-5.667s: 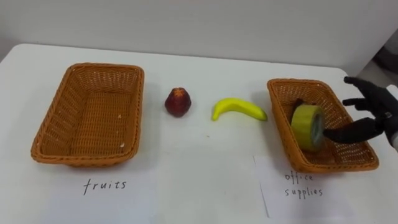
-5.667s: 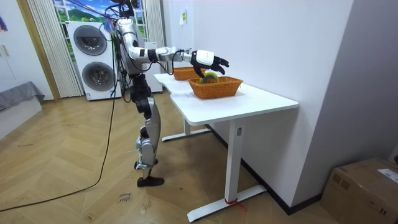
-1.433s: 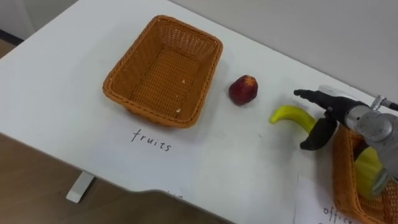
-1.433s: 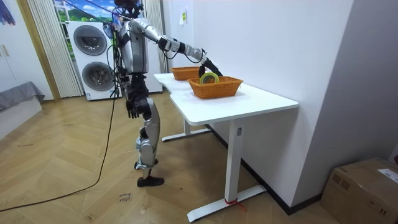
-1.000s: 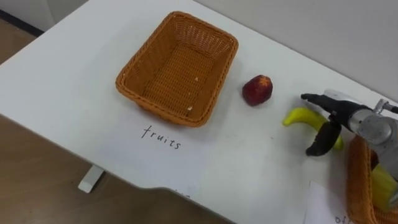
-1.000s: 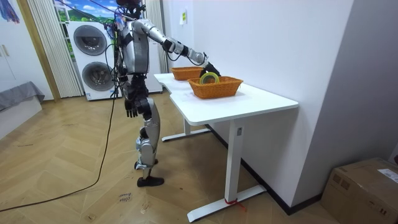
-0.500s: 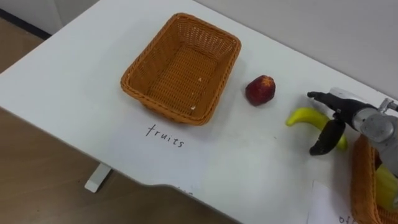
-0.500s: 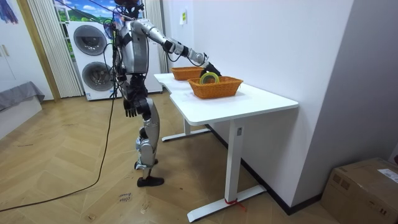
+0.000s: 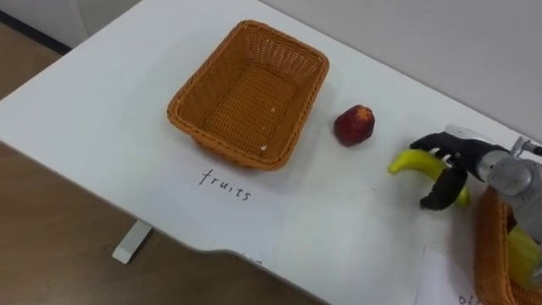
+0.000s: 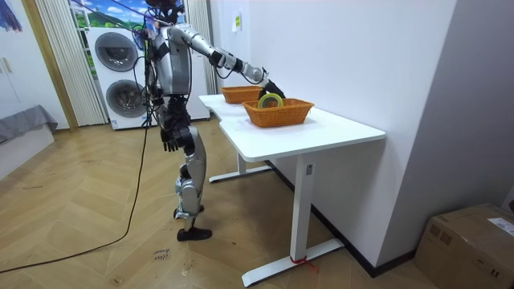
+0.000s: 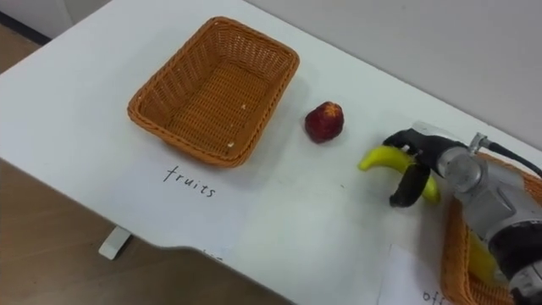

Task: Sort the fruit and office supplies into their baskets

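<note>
The banana (image 9: 408, 161) is seen lying on the white table (image 9: 102, 110), between the red fruit (image 9: 354, 124) and the right basket (image 9: 487, 246), and now the right hand is starting to close around it. Half a second ago the right hand (image 9: 464, 157) was held over it with the fingers stretched flat; now those fingers (image 9: 430, 142) are starting to curl down across the far side of the banana, while the thumb (image 9: 442, 191) is held open at the near side. The hand is still open around the banana, which is not yet lifted off the tabletop and lies where it lay before.

The red fruit is left untouched, just beside the left basket (image 9: 212, 89). A yellow tape roll (image 9: 525, 250) is seen in the right basket, as before.

In the room view the robot is seen standing at the table's long side, its place unchanged. The right arm is stretched out over the baskets, and the left hand (image 10: 168, 143) is hung by the hip; that hand is open.
</note>
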Controlling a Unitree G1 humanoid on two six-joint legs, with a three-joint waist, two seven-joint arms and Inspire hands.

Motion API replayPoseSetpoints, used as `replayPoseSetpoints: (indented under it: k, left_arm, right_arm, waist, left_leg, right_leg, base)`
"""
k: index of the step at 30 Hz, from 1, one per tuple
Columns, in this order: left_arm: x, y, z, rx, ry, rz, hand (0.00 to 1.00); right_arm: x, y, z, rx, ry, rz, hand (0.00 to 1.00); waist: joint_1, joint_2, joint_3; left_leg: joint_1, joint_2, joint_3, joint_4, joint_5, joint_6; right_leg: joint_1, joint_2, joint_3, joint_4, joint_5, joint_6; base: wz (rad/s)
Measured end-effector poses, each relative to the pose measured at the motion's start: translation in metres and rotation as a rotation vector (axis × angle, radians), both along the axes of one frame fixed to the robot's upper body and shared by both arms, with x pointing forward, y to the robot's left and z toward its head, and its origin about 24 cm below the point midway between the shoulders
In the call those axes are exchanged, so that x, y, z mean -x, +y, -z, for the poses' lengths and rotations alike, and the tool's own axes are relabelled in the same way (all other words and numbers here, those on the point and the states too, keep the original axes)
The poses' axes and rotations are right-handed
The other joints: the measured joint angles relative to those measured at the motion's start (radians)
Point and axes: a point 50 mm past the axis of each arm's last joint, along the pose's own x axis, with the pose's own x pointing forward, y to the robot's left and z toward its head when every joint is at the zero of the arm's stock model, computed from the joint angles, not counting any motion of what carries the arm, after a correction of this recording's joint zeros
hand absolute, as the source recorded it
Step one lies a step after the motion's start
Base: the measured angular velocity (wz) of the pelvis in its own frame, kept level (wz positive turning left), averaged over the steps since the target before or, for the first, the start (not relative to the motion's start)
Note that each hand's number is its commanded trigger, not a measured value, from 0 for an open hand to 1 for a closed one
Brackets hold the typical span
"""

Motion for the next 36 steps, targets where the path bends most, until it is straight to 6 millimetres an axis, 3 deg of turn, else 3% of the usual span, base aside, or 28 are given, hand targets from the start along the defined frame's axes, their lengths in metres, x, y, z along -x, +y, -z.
replayPoseSetpoints:
  k: [21, 22, 26, 32, 36]
  left_arm:
    - [-0.006, 0.000, -0.002, 0.023, -0.014, 0.017, 0.00]
    - [-0.005, 0.001, -0.002, 0.022, -0.012, 0.014, 0.00]
    - [0.002, 0.003, -0.002, 0.016, -0.008, -0.017, 0.00]
    - [0.006, 0.004, -0.002, 0.001, -0.018, -0.054, 0.00]
    - [0.018, 0.005, 0.001, 0.004, -0.002, -0.093, 0.00]
  right_arm:
    - [0.000, 0.002, 0.001, -0.011, 0.024, -0.010, 1.00]
    - [0.000, 0.004, 0.000, -0.013, 0.020, -0.018, 1.00]
    - [0.003, 0.017, -0.001, -0.029, 0.003, -0.064, 1.00]
    - [0.006, 0.036, -0.005, -0.062, -0.015, -0.156, 1.00]
    - [0.002, 0.055, -0.021, -0.095, -0.071, -0.242, 1.00]
  waist:
    - [0.000, 0.002, 0.0013]
    - [-0.001, -0.004, -0.0033]
    - [-0.006, -0.009, -0.0070]
    - [-0.016, -0.009, -0.0071]
    - [-0.044, 0.000, -0.0023]
  left_leg:
    - [0.016, 0.001, 0.002, -0.007, 0.000, 0.000]
    - [0.018, 0.001, 0.004, -0.009, 0.000, 0.000]
    - [0.027, 0.002, 0.009, -0.015, 0.000, 0.000]
    - [0.047, 0.002, 0.015, -0.023, 0.000, 0.000]
    - [0.088, 0.000, 0.019, -0.039, 0.001, 0.000]
  right_leg:
    - [0.008, 0.001, -0.003, -0.003, 0.000, 0.000]
    - [0.007, 0.001, 0.001, -0.003, 0.000, 0.000]
    - [0.010, 0.001, 0.009, -0.003, 0.000, 0.000]
    - [0.024, 0.000, 0.015, -0.003, 0.000, 0.000]
    - [0.066, 0.001, 0.018, -0.018, 0.000, 0.001]
  base:
    - [0.00]
    - [-0.04]
    - [-0.06]
    - [-0.02]
    - [-0.02]
